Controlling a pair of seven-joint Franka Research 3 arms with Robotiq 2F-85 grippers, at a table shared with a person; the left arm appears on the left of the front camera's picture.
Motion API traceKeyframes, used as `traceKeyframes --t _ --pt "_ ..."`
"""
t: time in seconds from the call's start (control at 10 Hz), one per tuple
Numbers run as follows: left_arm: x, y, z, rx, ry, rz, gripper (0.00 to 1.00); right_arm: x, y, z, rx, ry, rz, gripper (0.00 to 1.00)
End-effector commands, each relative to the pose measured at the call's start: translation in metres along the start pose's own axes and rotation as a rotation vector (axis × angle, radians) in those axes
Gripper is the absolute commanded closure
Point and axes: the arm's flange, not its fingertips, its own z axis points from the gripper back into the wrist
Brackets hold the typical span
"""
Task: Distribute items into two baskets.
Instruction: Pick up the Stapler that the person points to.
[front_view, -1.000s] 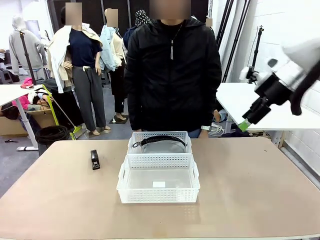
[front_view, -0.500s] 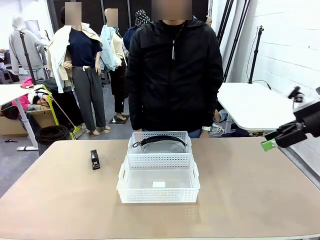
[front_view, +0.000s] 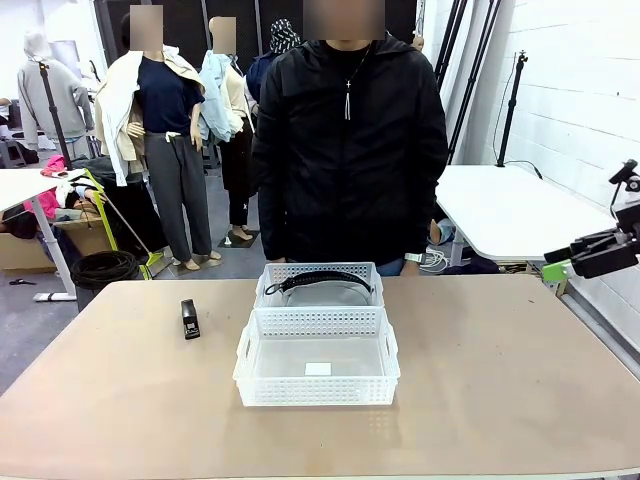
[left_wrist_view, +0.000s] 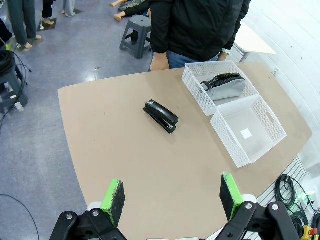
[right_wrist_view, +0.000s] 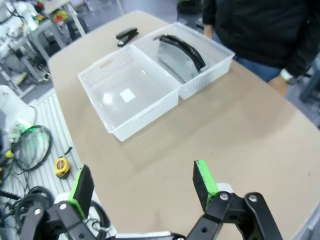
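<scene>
A black stapler-like block (front_view: 190, 319) lies on the table left of the two baskets; it also shows as the block (left_wrist_view: 161, 116) and the block (right_wrist_view: 127, 35). The far basket (front_view: 320, 268) holds a grey pouch with a black curved band (front_view: 318, 281) on top. The near basket (front_view: 317, 390) holds only a white label. My left gripper (left_wrist_view: 171, 196) hangs open high above the table's left end. My right gripper (front_view: 560, 265) is open at the picture's right edge, above the table's right end, well away from the baskets. In the right wrist view, the gripper (right_wrist_view: 143, 184) has nothing between its fingers.
A person in a black jacket (front_view: 345, 140) stands at the far side just behind the baskets, arms down. The tan table (front_view: 500, 380) has bare room on both sides of the baskets. A white table (front_view: 500, 205) stands behind at the right.
My right arm has swung down and to the right, from high over the table's right part out to the picture's right edge. The baskets, block and band have not moved.
</scene>
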Motion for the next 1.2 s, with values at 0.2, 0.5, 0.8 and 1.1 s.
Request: traceKeyframes --t 0.2,0.5,0.8,1.1 --pt "0.000 0.001 0.000 -0.007 -0.015 0.002 0.00 0.000 0.000 0.000 0.000 0.000 0.000 0.00" --pt "0.000 0.001 0.000 -0.007 -0.015 0.002 0.00 0.000 0.000 0.000 0.000 0.000 0.000 0.00" --pt "0.000 0.001 0.000 -0.007 -0.015 0.002 0.00 0.000 0.000 0.000 0.000 0.000 0.000 0.00" --pt "0.000 0.001 0.000 -0.007 -0.015 0.002 0.00 0.000 0.000 0.000 0.000 0.000 0.000 0.00"
